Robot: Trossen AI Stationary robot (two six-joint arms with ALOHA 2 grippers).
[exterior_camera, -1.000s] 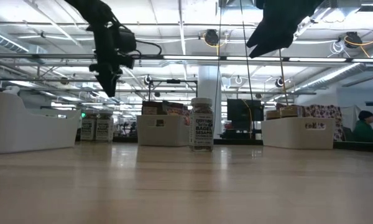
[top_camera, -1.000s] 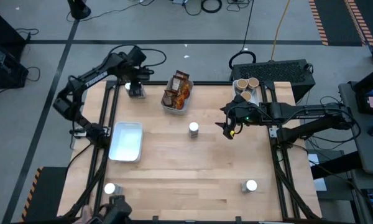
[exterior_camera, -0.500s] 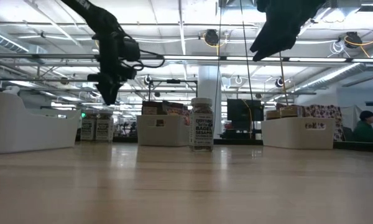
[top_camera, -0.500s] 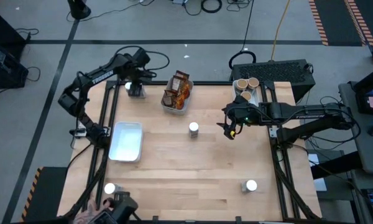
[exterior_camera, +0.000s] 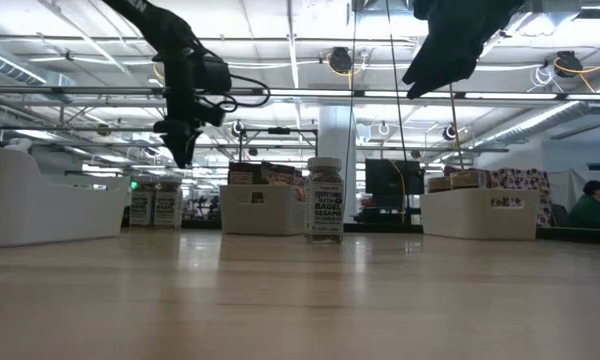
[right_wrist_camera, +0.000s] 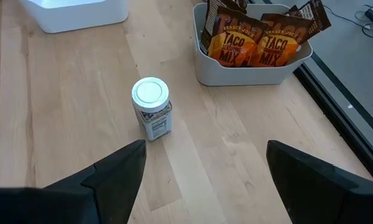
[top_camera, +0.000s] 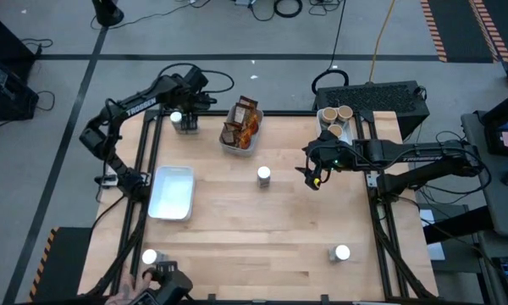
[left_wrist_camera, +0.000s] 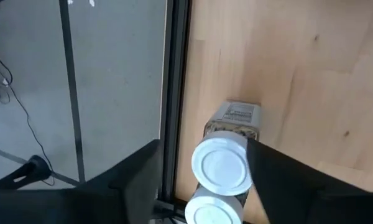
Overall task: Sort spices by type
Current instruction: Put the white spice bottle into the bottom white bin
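Jars (top_camera: 179, 121) at bench (top_camera: 262, 237) 11 o'clock corner, two side by side, grouped as one type. Left gripper (top_camera: 189, 103) hangs just above them, fingers spread around the caps with nothing gripped; looks about to pick up a jar. Empty white tray (top_camera: 172, 192) at 9 o'clock, probably meant for a type. Stray jar (top_camera: 150, 257) at 7 o'clock edge, unsorted. Packets (top_camera: 241, 121) stand in a tub (top_camera: 238, 146) at 12 o'clock, already together. Lone jar (top_camera: 264, 175) mid-bench, unsorted. Right gripper (top_camera: 311, 175) hovers just right of it, jaws wide, holding nothing, likely lined up to grab it. Tan tubs (top_camera: 334, 116) sit at 1 o'clock, grouped. Last jar (top_camera: 342, 252) at 5 o'clock, loose.
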